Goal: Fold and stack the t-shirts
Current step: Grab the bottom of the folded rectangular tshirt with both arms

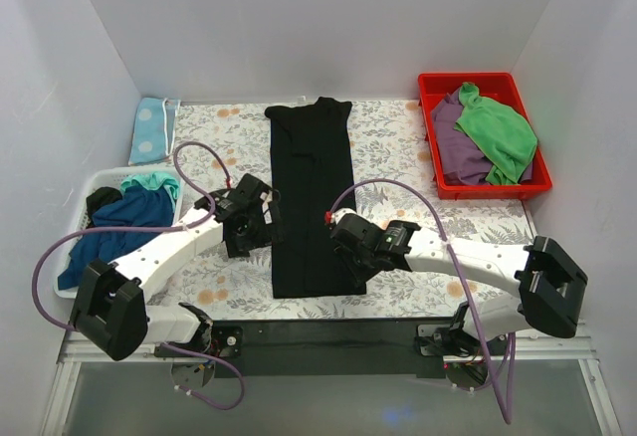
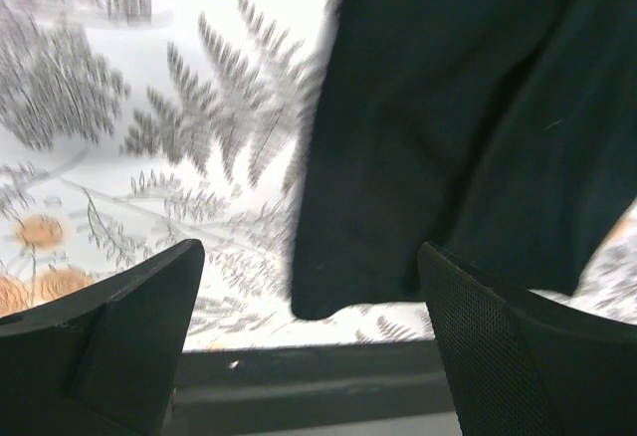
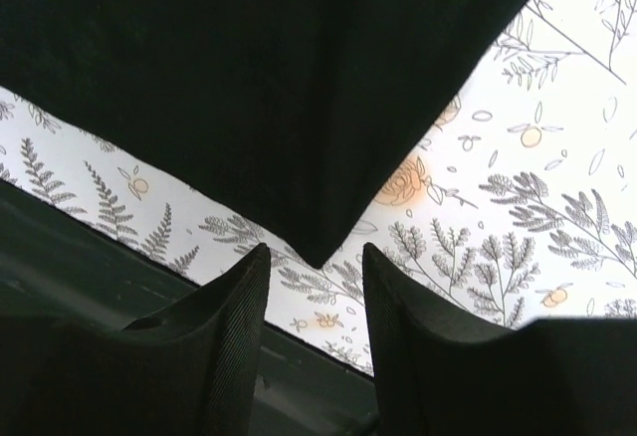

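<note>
A black t-shirt (image 1: 311,197) lies flat as a long narrow strip down the middle of the flowered table. My left gripper (image 1: 254,232) hovers at its left edge, jaws wide open and empty. In the left wrist view the shirt's near left corner (image 2: 448,108) lies ahead of the left gripper (image 2: 309,257). My right gripper (image 1: 350,257) is over the shirt's near right corner. In the right wrist view that corner (image 3: 249,78) points at the gap of the right gripper (image 3: 316,252), whose jaws stand apart with nothing between them. A dark blue t-shirt (image 1: 119,222) and a teal one (image 1: 151,182) lie in the left basket.
A white basket (image 1: 100,175) sits at the left edge. A red bin (image 1: 438,88) at the back right holds purple (image 1: 460,147) and green (image 1: 498,127) clothes. A light blue dotted cloth (image 1: 154,129) lies at the back left. The table's dark front edge (image 1: 328,331) runs close behind both grippers.
</note>
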